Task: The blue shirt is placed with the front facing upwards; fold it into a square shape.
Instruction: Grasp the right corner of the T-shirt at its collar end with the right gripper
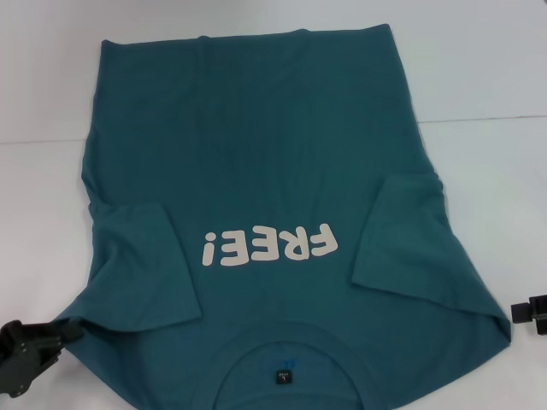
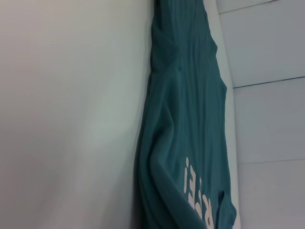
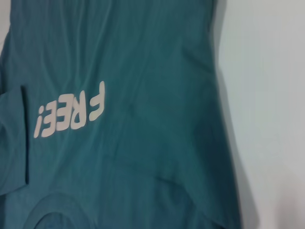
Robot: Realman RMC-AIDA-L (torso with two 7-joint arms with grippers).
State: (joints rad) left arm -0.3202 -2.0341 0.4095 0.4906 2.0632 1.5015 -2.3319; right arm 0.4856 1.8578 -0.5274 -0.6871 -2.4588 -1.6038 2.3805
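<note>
The blue shirt (image 1: 273, 154) lies flat on the white table, front up, collar toward me and hem at the far side. Its white "FREE!" lettering (image 1: 267, 246) crosses the chest, and a small black neck label (image 1: 281, 377) sits inside the collar. Both short sleeves are folded inward onto the body, one (image 1: 141, 265) on the left and one (image 1: 406, 235) on the right. My left gripper (image 1: 26, 346) sits at the shirt's near left shoulder corner, touching the cloth edge. My right gripper (image 1: 530, 312) is just off the near right shoulder corner. The wrist views show the shirt (image 2: 181, 143) (image 3: 143, 157) and the white table.
The white table (image 1: 479, 68) extends around the shirt on the left, right and far sides. A faint seam line (image 1: 487, 121) runs across the table top at the right.
</note>
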